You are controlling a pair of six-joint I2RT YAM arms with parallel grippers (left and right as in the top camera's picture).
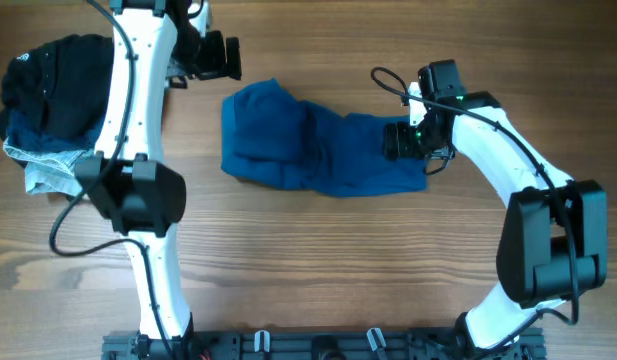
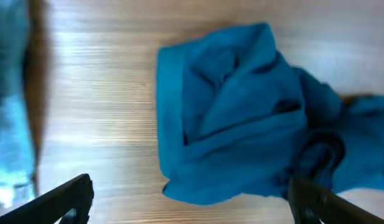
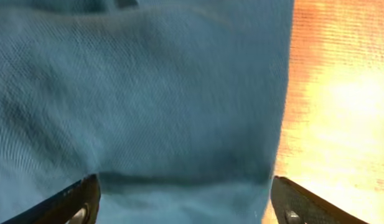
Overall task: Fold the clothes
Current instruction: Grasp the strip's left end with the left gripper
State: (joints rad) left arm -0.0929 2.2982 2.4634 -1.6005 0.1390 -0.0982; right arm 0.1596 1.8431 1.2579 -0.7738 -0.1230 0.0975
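The royal-blue garment (image 1: pixel 308 140) lies crumpled in a wide band across the middle of the table. It also shows in the left wrist view (image 2: pixel 241 118) and fills the right wrist view (image 3: pixel 148 93). My left gripper (image 1: pixel 224 57) is open and empty, hovering off the garment's far left corner; in its wrist view the fingers (image 2: pixel 192 202) spread wide over bare wood just beside the cloth's edge. My right gripper (image 1: pixel 395 140) is open, low over the garment's right end; its fingers (image 3: pixel 185 199) straddle the cloth near its edge.
A heap of other clothes sits at the far left: a black garment (image 1: pixel 53 80) on top of pale denim jeans (image 1: pixel 48 165). The wooden table (image 1: pixel 318 260) stretches toward the front. The arm bases stand at the front edge.
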